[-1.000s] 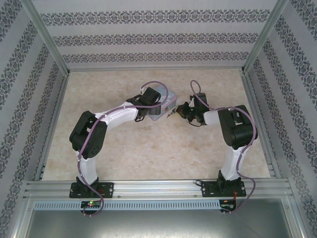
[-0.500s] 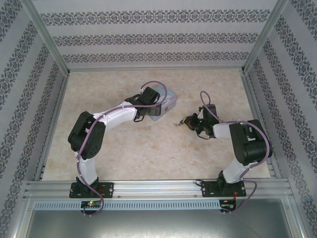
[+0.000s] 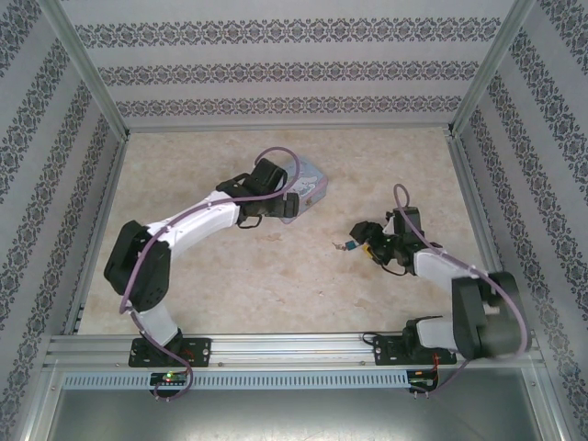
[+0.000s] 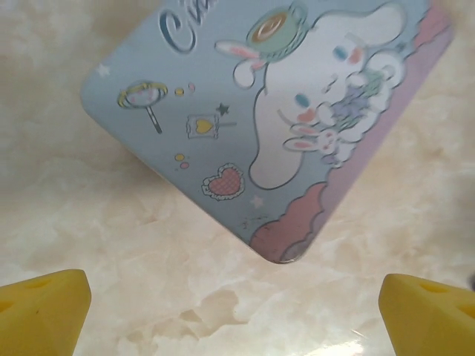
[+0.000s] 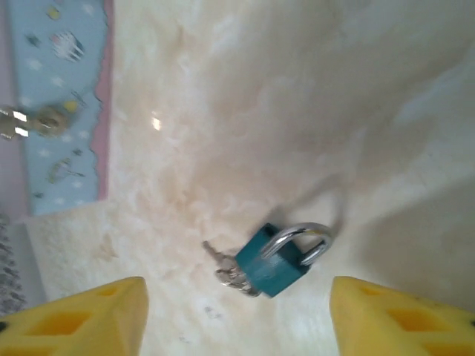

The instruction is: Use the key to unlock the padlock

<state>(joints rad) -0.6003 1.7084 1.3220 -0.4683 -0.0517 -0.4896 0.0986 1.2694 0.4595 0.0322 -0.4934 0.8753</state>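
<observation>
The padlock (image 5: 276,265) and the key (image 5: 226,268) are framed on the tabletop (image 5: 297,111) by the parted, empty right jaws, which have just let go of the padlock; the left jaws are held wide, empty.

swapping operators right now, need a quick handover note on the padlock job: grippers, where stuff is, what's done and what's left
Left gripper: open, empty, hovering over the cartoon tin.
Right gripper: open, empty, above the padlock.
Padlock: lying on the table, apart from the tin, touched by neither gripper.
Key: at the padlock's bottom end, apparently in the keyhole.
Done: the key looks inserted.
Left: the shackle is too blurred to tell if it is released. Check it; if it is locked, probably hold the body and turn the key.
</observation>
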